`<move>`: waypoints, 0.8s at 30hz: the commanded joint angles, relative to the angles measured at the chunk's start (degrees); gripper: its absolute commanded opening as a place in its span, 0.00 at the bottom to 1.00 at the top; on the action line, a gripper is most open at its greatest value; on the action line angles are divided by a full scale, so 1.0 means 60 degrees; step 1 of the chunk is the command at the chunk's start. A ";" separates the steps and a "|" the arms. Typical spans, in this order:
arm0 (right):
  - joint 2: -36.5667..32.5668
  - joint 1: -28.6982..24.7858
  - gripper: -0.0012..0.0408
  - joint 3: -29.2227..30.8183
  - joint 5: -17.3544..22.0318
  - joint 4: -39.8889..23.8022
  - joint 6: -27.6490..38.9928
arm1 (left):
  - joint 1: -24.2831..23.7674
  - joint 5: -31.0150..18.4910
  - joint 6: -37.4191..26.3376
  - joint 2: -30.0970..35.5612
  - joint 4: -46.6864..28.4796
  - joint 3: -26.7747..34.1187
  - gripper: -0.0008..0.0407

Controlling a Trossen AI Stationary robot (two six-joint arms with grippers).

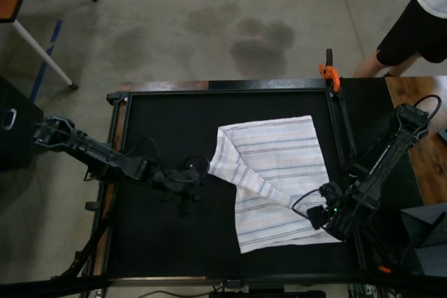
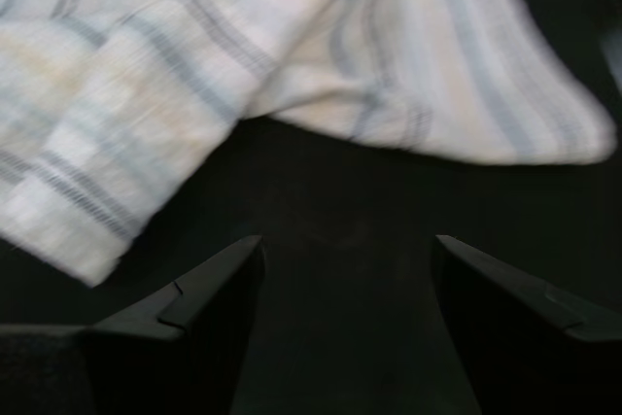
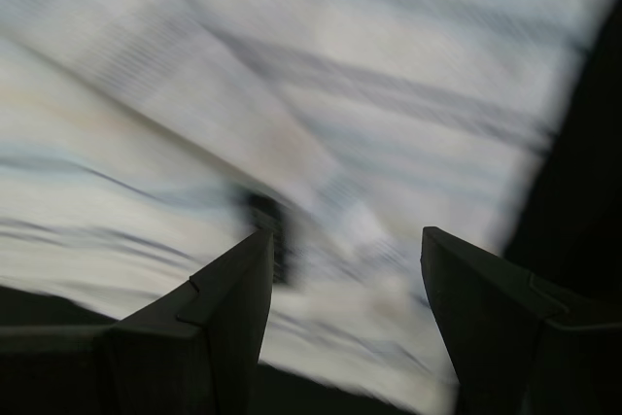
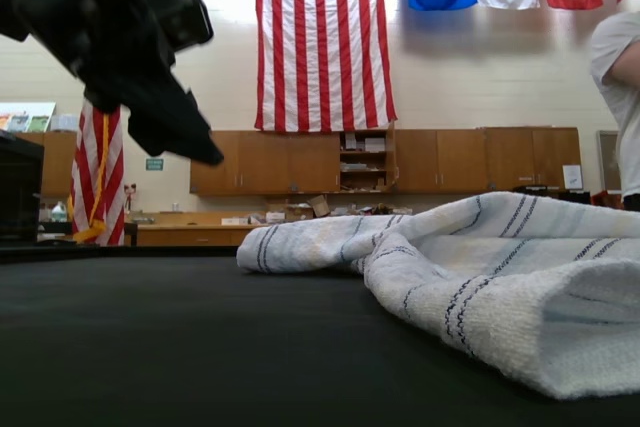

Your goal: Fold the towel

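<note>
Two arms: you have both over the black surface (image 1: 160, 235), one from each side edge in the top view.
Towel: your towel (image 1: 276, 179) lies on the half of the surface toward the top view's right edge, partly folded, with one flap laid diagonally over the rest so a slanted fold edge crosses it. White cloth, thin dark stripes in groups.
Towel from the side: in the exterior view the towel (image 4: 480, 287) sits rumpled, with a thick rolled edge nearest the camera and a lower lobe stretching toward the exterior view's left.
Left gripper: your left gripper (image 1: 198, 170) is at the towel's edge nearest the middle of the surface. In the left wrist view the gripper (image 2: 348, 250) has its jaws spread wide over bare black surface, holding nothing; the towel (image 2: 292, 55) lies just beyond the tips.
Right gripper: your right gripper (image 1: 316, 214) is at the towel's corner near the top view's right edge. In the right wrist view the gripper (image 3: 345, 245) has its jaws wide apart above the blurred towel (image 3: 321, 94), with nothing pinched between them.
Tag: a small dark tag (image 3: 267, 230) shows on the cloth by one jaw.
Person: a person (image 1: 419, 22) stands on the floor past the surface's far right corner in the top view.
</note>
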 commanded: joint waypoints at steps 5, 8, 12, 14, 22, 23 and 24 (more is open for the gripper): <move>0.0076 -0.0820 0.47 0.0517 0.2444 0.0415 -0.1308 | 0.0142 -0.0590 -0.0011 0.0780 0.0117 -0.0004 0.59; 0.0339 -0.1643 0.45 0.0630 0.2488 0.1333 -0.3075 | 0.0138 -0.0936 -0.0007 0.0798 0.0007 -0.0004 0.59; 0.0954 -0.2954 0.44 0.0754 0.2484 0.2681 -0.5617 | 0.0138 -0.1038 -0.0004 0.0510 -0.0004 -0.0004 0.59; 0.1286 -0.3592 0.44 0.0892 0.2481 0.3053 -0.6790 | 0.0131 -0.1104 -0.0004 0.0313 -0.0080 -0.0004 0.59; 0.2470 -0.5450 0.44 0.1614 0.2135 0.4856 -1.1045 | 0.0131 -0.1115 0.0000 -0.0612 -0.0699 0.0004 0.59; 0.2641 -0.5606 0.44 0.1767 0.2022 0.4925 -1.1409 | 0.0131 -0.1115 0.0004 -0.0718 -0.0725 0.0004 0.59; 0.2816 -0.5737 0.44 0.1920 0.1876 0.4936 -1.1766 | 0.0131 -0.1115 0.0004 -0.0809 -0.0732 0.0000 0.59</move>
